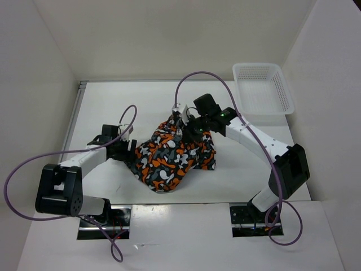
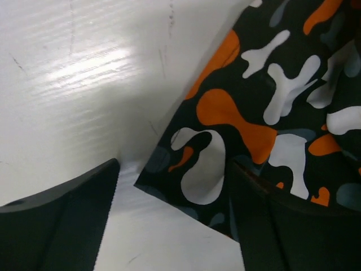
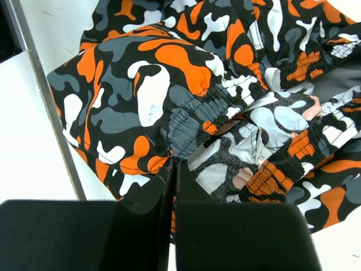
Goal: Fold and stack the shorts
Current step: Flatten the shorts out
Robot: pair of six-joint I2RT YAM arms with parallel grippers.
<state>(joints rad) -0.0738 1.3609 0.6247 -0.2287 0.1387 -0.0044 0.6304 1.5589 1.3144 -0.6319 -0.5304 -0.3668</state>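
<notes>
Black fingers of the right gripper (image 3: 174, 169) are pressed together, clamped on the shorts (image 3: 169, 84) at a gathered, elasticated edge. In the wrist view the fabric fans out from the pinch toward 12 o'clock, in loose folds. From above we see this gripper (image 1: 183, 121) at 12 o'clock of the shorts (image 1: 172, 158), with the cloth bunched and drawn up to it in a peak.

Left gripper (image 2: 172, 214): jaws apart, nothing clamped. A corner of the shorts (image 2: 271, 101) pokes into the gap from 2 o'clock. The finger at 4 o'clock (image 2: 293, 231) overlaps the cloth. The finger at 8 o'clock (image 2: 62, 220) is over bare table (image 2: 84, 68). We can't tell whether either finger touches the fabric. From above, the left gripper (image 1: 131, 152) is at 9 o'clock of the shorts, right at their edge.

The shorts sit as one crumpled heap near the middle of the table (image 1: 113, 107), a little toward 6 o'clock. The lower part spreads out on the surface toward 7 o'clock.

A white mesh basket (image 1: 262, 90) stands in the 1 o'clock corner of the table, well apart from the shorts and both grippers. A purple cable (image 1: 34, 164) loops off the left arm toward 8 o'clock. A second cable (image 1: 208, 73) arcs over the right arm at 12 o'clock.
</notes>
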